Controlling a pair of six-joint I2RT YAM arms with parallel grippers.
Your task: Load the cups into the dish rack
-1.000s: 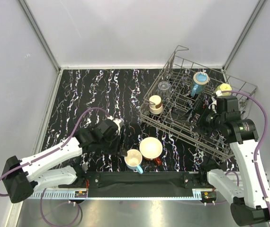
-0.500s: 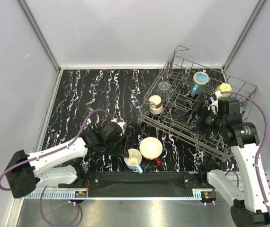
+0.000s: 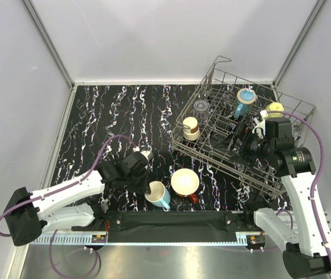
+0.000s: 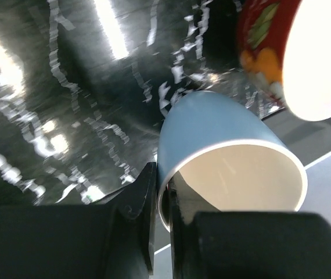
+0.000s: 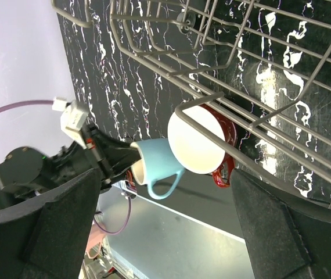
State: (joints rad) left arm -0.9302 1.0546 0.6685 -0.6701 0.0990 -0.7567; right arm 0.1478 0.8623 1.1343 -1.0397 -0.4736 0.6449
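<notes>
My left gripper (image 3: pixel 148 187) (image 4: pixel 164 203) is shut on the rim of the light-blue mug (image 3: pixel 159 197) (image 4: pixel 212 128) (image 5: pixel 157 161), one finger inside and one outside. The mug is tilted, near the table's front edge. Right beside it stands the wide red mug (image 3: pixel 185 182) (image 4: pixel 264 35) (image 5: pixel 227 129) with a pale inside. The wire dish rack (image 3: pixel 223 165) (image 5: pixel 212 99) at the right holds a clear tumbler (image 3: pixel 201 107), a cream-brown cup (image 3: pixel 190 128), a teal mug (image 3: pixel 244 100) and a yellow-green cup (image 3: pixel 274 108). My right gripper (image 3: pixel 244 141) (image 5: pixel 165 226) hangs open and empty over the rack's near side.
The black marbled tabletop (image 3: pixel 119 116) is walled by white panels at the back and sides. A black bar (image 3: pixel 171 220) runs along the front edge between the arm bases.
The left gripper slid onto the light-blue mug's rim and closed on it; the mug tipped and shifted slightly left. The right arm barely moved.
</notes>
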